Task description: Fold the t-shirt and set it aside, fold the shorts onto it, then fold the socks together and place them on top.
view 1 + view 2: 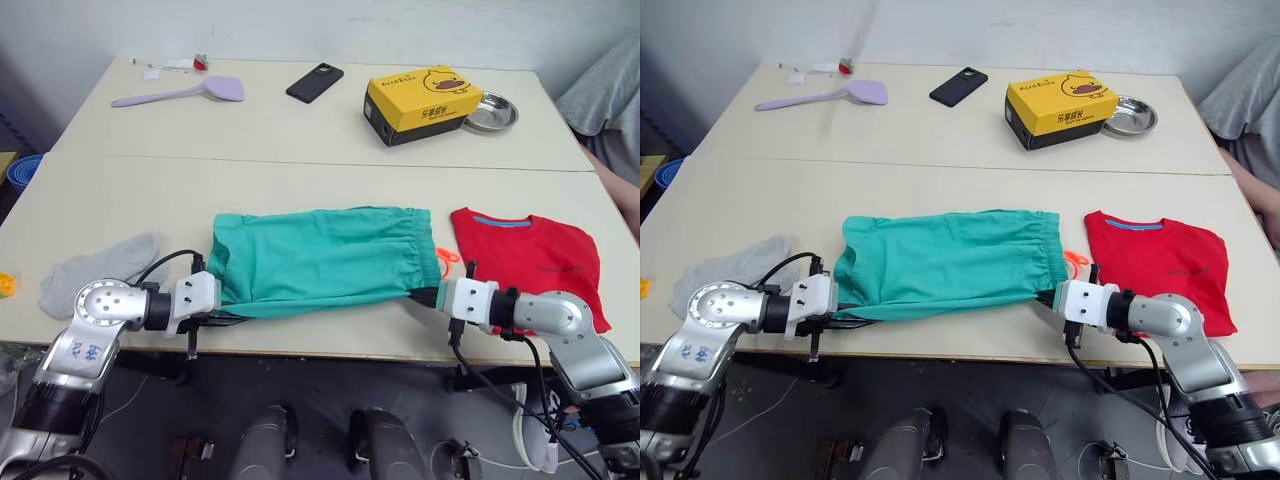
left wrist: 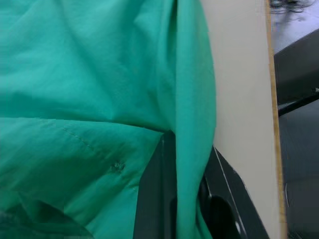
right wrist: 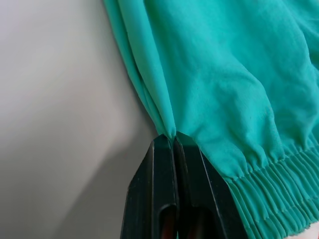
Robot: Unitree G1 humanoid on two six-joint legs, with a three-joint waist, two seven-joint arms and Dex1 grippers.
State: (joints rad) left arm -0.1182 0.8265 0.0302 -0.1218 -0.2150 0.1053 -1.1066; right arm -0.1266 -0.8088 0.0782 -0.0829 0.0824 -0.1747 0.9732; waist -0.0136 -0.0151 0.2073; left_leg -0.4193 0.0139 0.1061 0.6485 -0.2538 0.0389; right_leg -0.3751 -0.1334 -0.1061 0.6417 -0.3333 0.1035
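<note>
The shorts (image 1: 320, 258) lie spread across the middle of the counter (image 1: 300, 140), close to its near edge, stretched sideways between the two arms. Their gathered waistband points toward the right side of the counter, and the orange handles of a pair of scissors poke out there, just beside the t-shirt (image 1: 530, 258).

The left gripper (image 1: 222, 312) sits at the near edge of the counter on the left end of the shorts. In the left wrist view its black fingers (image 2: 159, 194) are pinched on a fold of the green cloth, with fabric running between them. The right gripper (image 1: 425, 297) is at the near edge by the waistband end. In the right wrist view its fingers (image 3: 164, 189) are pressed together with a thin pleat of the shorts caught at their tips, next to the gathered waistband (image 3: 279, 184).

The t-shirt lies flat near the right edge of the counter, collar toward the far side, touching nothing but the counter as far as can be seen. The socks (image 1: 95, 272) lie flat near the left edge, apart from the shorts.

Along the far part of the counter are a lilac spatula (image 1: 185, 93), a black phone (image 1: 315, 82), a yellow box (image 1: 425, 105) and, just beside the box, a metal dish (image 1: 493, 112).
</note>
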